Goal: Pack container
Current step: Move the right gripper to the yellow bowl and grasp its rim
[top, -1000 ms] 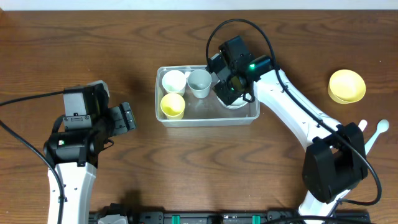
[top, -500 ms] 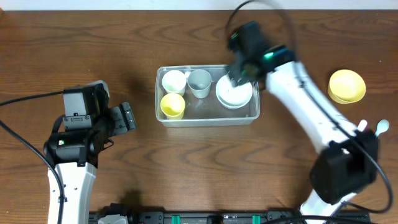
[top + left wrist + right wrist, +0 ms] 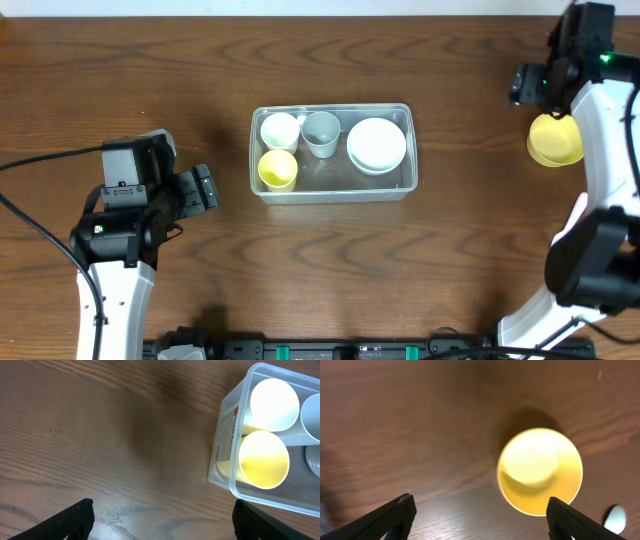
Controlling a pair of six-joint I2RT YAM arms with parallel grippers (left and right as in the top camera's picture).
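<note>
The container (image 3: pixel 330 107), a clear rectangular tub, sits mid-table. Inside it are a white cup (image 3: pixel 279 130), a pale grey cup (image 3: pixel 321 132), a yellow cup (image 3: pixel 278 169) and a white bowl (image 3: pixel 377 145). My right gripper (image 3: pixel 527 84) hovers open and empty at the far right, just beside a yellow bowl (image 3: pixel 556 139) on the table. In the right wrist view that yellow bowl (image 3: pixel 540 471) lies ahead and right of the right gripper (image 3: pixel 480 517). My left gripper (image 3: pixel 205 187) stays open and empty left of the tub. In the left wrist view the left gripper (image 3: pixel 162 520) faces bare table, with the container off to the right.
A pale rounded object (image 3: pixel 615 520) lies at the lower right edge of the right wrist view, close to the yellow bowl. The right arm runs down the table's right side.
My right gripper opened, left the white bowl in the container, and swung far right to beside the yellow bowl. The left arm has not moved.
</note>
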